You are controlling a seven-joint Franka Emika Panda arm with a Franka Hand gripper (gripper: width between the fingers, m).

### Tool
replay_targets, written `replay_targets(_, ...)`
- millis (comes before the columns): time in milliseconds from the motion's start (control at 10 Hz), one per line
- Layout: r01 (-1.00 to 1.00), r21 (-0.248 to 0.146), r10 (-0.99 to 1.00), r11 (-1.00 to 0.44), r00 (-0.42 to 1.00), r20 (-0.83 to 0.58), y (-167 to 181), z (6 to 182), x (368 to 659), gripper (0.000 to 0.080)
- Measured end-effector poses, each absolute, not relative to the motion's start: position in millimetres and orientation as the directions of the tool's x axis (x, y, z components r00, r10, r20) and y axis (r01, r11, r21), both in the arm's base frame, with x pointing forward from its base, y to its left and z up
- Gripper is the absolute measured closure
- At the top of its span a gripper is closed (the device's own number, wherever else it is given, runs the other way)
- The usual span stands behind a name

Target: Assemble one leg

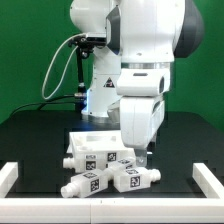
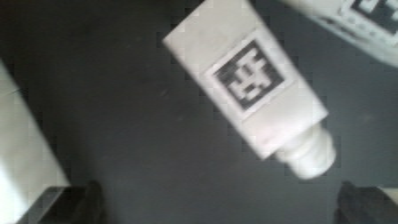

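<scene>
A white leg (image 2: 249, 85) with a black marker tag and a threaded end (image 2: 313, 156) lies on the black table in the wrist view. My gripper (image 2: 217, 206) is open and empty above the table just beyond the threaded end. Only its dark fingertips (image 2: 68, 206) show at the frame's edge, wide apart. In the exterior view the gripper (image 1: 147, 156) hangs just above a group of white legs (image 1: 133, 179) at the front. The white square tabletop (image 1: 95, 150) lies behind them, toward the robot's base.
Another white leg (image 1: 84, 184) lies at the front left of the group. A white tagged part (image 2: 359, 16) shows at a corner of the wrist view. White border rails stand at the left (image 1: 8, 178) and right (image 1: 212, 180) of the black table.
</scene>
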State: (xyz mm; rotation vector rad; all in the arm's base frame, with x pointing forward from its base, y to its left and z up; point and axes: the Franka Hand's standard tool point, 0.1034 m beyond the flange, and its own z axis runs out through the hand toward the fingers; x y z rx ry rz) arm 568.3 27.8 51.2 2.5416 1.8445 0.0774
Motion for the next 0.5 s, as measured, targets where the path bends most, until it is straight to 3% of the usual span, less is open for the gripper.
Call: replay_targets(500,0.948,0.0,0.947,-0.319,0.319,0.042,23,12.1,555,0.015)
